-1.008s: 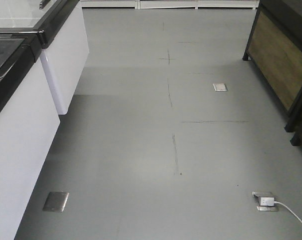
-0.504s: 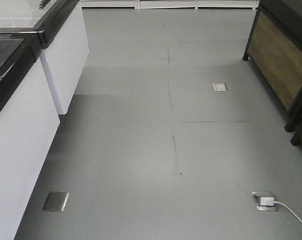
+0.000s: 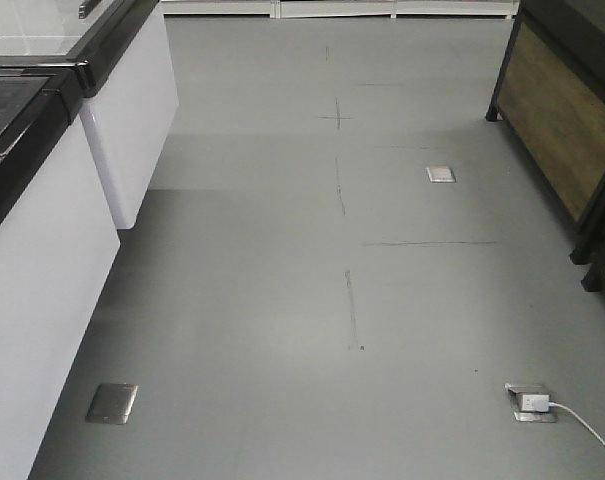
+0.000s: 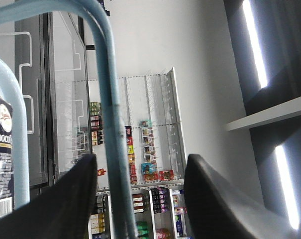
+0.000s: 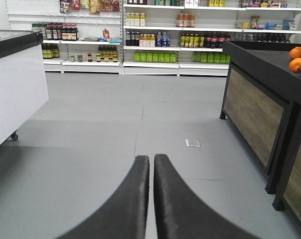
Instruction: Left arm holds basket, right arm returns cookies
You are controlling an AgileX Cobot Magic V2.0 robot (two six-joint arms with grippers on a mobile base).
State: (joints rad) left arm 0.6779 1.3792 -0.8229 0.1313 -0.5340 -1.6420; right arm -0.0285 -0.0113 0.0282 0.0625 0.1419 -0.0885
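With the basket handle [image 4: 108, 99] threaded between the spread left fingers [image 4: 73, 199] and the cookie box [image 4: 0, 149] at the left wrist view's left edge, the right fingers [image 5: 133, 199], pressed together and empty, apparently must next open and reach for the box.

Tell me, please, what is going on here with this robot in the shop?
The left claw is open, with the pale blue basket handle running between its fingers. A dark navy cookie box shows beside that handle. The right claw is shut and empty, facing a shop aisle and shelves of bottles, so it is not holding the cookies.
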